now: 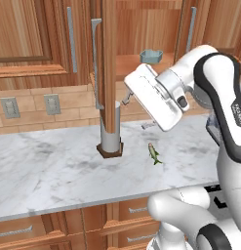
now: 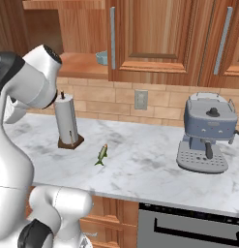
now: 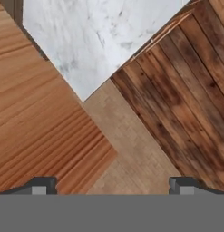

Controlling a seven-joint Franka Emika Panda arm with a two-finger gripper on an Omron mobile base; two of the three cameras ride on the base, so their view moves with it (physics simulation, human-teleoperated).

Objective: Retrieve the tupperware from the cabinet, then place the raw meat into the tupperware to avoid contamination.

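The cabinet (image 1: pixel 141 44) stands open above the marble counter (image 1: pixel 53 161), the tupperware (image 1: pixel 151 55) far back on its shelf. The hand (image 3: pixel 113 186) is spread wide, empty. The raw meat (image 1: pixel 154 153) lies on the counter right of the paper towel roll (image 1: pixel 110 129).

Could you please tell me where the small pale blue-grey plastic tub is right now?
The small pale blue-grey plastic tub sits on the shelf of the open reddish-brown wooden wall cabinet, above the marble counter and the white paper towel roll.
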